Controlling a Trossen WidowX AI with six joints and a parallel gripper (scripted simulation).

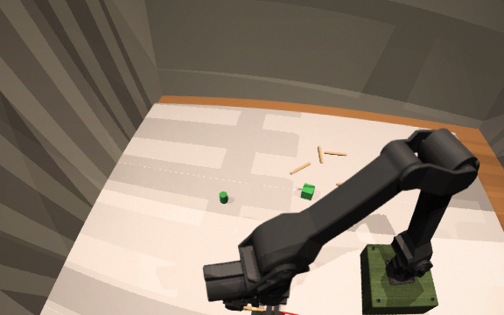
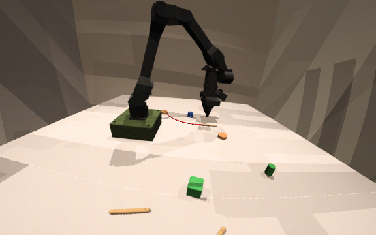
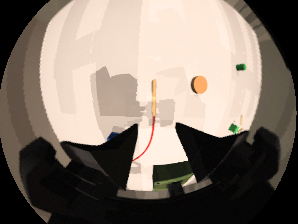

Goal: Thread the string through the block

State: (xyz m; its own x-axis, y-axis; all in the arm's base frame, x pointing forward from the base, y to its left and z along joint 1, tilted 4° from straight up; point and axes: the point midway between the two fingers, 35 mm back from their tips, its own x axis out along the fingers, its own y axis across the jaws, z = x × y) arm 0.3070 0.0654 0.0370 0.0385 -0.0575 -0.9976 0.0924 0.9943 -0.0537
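Pincer (image 3: 157, 137): about half open, nothing held; it points down and hangs just above the tabletop (image 2: 77, 170), its jaws to either side of the string in the wrist view.
Stick (image 3: 154, 98): flat on the tabletop just ahead of the fingertips, clear of both; in the exterior view (image 2: 211, 125) it lies just below and in front of the pincer (image 2: 207, 112).
String (image 2: 183, 121): red, curving from the stick back toward the arm's base; in the wrist view (image 3: 150, 137) it passes between the jaws.
Button (image 2: 164, 111): small round tan disc at the far end of the string, beside the base.
Base (image 2: 123, 128): green block carrying the arm, on the tabletop.
Block: cannot tell which thing it is; a small blue cube (image 2: 190, 114) sits near the string, left of the pincer.
Disc (image 2: 222, 136): loose tan disc, near the stick on the camera's side; also in the wrist view (image 3: 198, 84), right of the stick.
Green cube (image 2: 195, 187): well apart from the pincer, toward the near side of the exterior view.
Green cylinder (image 2: 269, 169): right of the green cube, apart from it.
Loose sticks: one (image 2: 129, 211) left of the green cube; three more (image 1: 320, 154) (image 1: 335, 153) (image 1: 300, 168) in the top view beyond the cube.
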